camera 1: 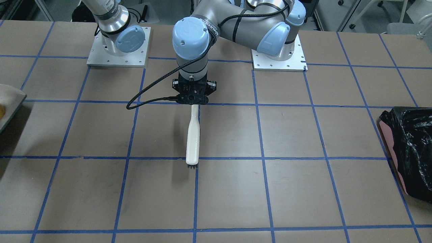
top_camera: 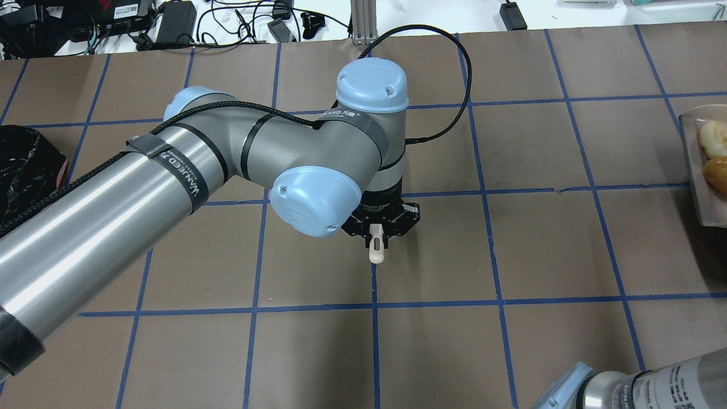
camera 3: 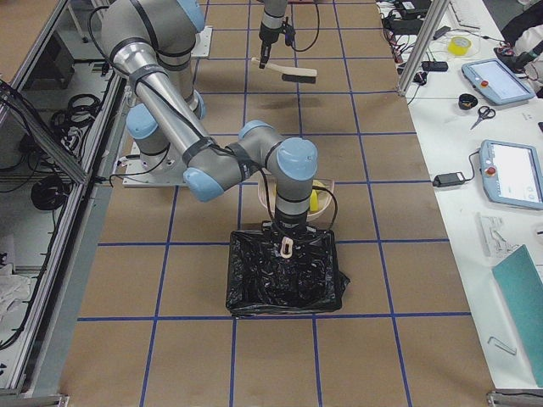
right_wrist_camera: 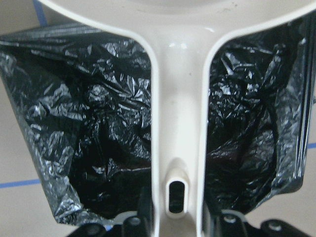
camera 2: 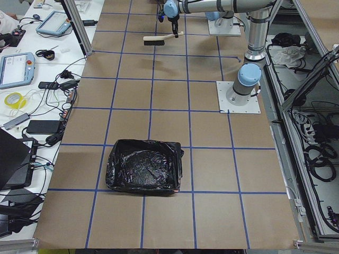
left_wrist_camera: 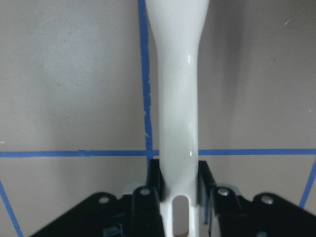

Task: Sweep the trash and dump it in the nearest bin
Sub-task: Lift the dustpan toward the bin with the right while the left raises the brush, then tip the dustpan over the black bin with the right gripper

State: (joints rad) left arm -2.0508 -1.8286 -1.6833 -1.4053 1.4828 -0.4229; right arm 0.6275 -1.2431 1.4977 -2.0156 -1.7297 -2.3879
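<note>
My left gripper is shut on the handle of a white brush, also in the left wrist view, bristles down at mid-table. My right gripper is shut on the handle of a beige dustpan. The handle is above a dark boxy bin with a crinkled black bag, and the pan lies just past the bin's edge. In the pan lie a pale yellow slice, a brown-orange lump and a yellow wedge.
A pink bin lined with a black bag stands at the table's other end, also in the exterior left view. The brown table has a grid of blue tape. Both arm bases stand at the robot's edge.
</note>
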